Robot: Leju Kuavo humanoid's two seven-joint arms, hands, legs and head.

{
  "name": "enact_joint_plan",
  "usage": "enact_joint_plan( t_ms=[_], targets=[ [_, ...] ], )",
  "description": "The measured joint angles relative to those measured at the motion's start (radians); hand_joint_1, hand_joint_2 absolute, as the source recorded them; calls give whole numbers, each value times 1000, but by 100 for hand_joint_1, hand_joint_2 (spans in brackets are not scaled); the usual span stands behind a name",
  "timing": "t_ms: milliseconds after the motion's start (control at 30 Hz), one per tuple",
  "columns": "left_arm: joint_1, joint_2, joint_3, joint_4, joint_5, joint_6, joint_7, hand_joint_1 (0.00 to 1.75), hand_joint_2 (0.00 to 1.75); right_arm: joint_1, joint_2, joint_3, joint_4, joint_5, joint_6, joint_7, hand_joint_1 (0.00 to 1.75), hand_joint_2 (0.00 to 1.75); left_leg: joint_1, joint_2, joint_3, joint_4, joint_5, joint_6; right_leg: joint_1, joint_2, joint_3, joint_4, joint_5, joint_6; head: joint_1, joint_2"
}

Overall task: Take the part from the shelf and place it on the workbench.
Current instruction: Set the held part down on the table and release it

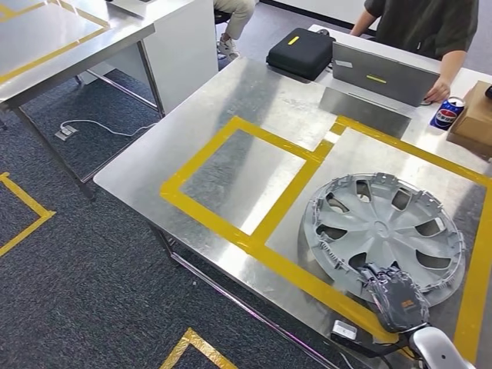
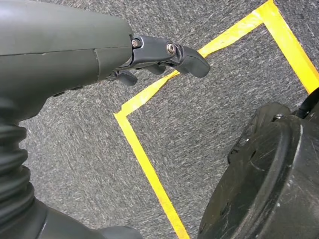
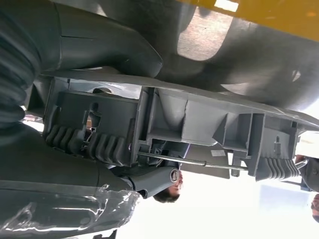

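Your right hand (image 1: pixel 398 300) grips the near rim of the grey wheel cover (image 1: pixel 383 231), thumb on one side and fingers on the other, as the right wrist view shows. The cover lies inside the right-hand yellow-taped square on the workbench (image 1: pixel 232 100), seemingly tilted with its near edge raised. Lower that rim until it sits flat inside the tape, then spread the fingers fully before drawing back, so nothing drags it. Your left hand (image 2: pixel 165 55) hangs over the carpet, fingers loosely extended, holding nothing.

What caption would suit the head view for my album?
Robot's right hand grips the near rim of a grey wheel cover lying on the yellow-taped metal workbench.
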State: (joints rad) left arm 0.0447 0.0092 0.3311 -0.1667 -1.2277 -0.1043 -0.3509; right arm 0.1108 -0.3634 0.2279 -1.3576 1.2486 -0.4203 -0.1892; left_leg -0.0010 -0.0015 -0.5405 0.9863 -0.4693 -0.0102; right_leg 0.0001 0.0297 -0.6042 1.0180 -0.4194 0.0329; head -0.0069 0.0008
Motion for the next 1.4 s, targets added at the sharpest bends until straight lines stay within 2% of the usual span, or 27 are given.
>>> enact_joint_plan(
  t_ms=[167, 367, 400, 467, 500, 533, 600, 967, 1200, 1333, 1367, 1400],
  targets=[
    [0, 2, 0, 0, -7, 0, 0, 0, 175, -5, -3, 35, 0, 1, -4, 2, 175, 175, 0, 0, 0, 0, 0, 0, 0, 0, 0, 0, 0, 0, 0, 0],
    [0, 2, 0, 0, -4, -11, -4, 0, 175, -3, -12, 71, 0, 3, -2, 105, 175, 175, 0, 0, 0, 0, 0, -1, 0, 0, -1, 0, 0, 0, 0, 0],
    [0, 2, 0, 0, -1, -18, -7, 0, 175, -1, -15, 70, 0, 1, -4, 112, 147, 175, 0, 0, 0, 0, 0, -1, 0, 0, -1, 0, 0, 0, 0, 0],
    [1, 1, 0, 0, 0, -34, -12, 0, 175, 3, -20, 66, 0, 0, -6, 118, 59, 175, 0, 0, 0, 0, 0, -1, 0, 0, 0, 0, 0, 0, 0, 0],
    [1, 1, 0, 0, -2, -39, -14, 0, 131, 5, -21, 64, 1, 3, -5, 120, 16, 175, 0, 0, 0, 0, 1, -1, 0, 0, 0, 0, 0, 0, 0, 0],
    [2, 0, 0, 0, -5, -42, -15, 0, 87, 8, -21, 61, 1, 6, -4, 122, 0, 175, 0, 0, -1, 0, 1, -1, 0, 0, 0, 0, 0, 0, 0, 0],
    [2, -2, 0, 0, -6, -46, -16, 0, 0, 10, -21, 57, 3, 15, -5, 125, 0, 175, 0, 0, -1, 0, 1, 0, 0, 0, 0, 0, 0, 0, 0, 0],
    [4, -4, 2, 0, 7, -5, -19, 0, 0, 23, -18, 47, -35, 8, 10, 148, 0, 175, -1, 0, -1, 0, 0, 0, -1, 0, 0, 0, 1, 0, 0, 0],
    [9, -8, 14, 0, 24, 15, -14, 0, 0, 116, -13, 87, -203, -207, 20, 92, 0, 175, -7, -1, -3, 1, -3, 7, -8, 0, 0, -1, 1, 7, 0, 0],
    [10, -15, 25, 0, 30, 16, -14, 0, 0, 157, -12, 130, -307, -336, -6, 49, 0, 175, -11, 1, -1, -4, 8, 20, -14, 0, -2, -3, 6, 19, -1, 0],
    [10, -18, 27, 0, 32, 17, -14, 0, 0, 166, -12, 143, -330, -368, -14, 36, 0, 175, -8, 2, -1, -10, 15, 24, -14, -2, -6, 5, -5, 22, 0, 0],
    [11, -21, 28, 0, 33, 19, -14, 0, 0, 173, -12, 155, -351, -403, -22, 21, 0, 175, -5, 4, -2, -15, 22, 28, -13, -5, -17, 31, -29, 25, 2, 0]
  ],
)
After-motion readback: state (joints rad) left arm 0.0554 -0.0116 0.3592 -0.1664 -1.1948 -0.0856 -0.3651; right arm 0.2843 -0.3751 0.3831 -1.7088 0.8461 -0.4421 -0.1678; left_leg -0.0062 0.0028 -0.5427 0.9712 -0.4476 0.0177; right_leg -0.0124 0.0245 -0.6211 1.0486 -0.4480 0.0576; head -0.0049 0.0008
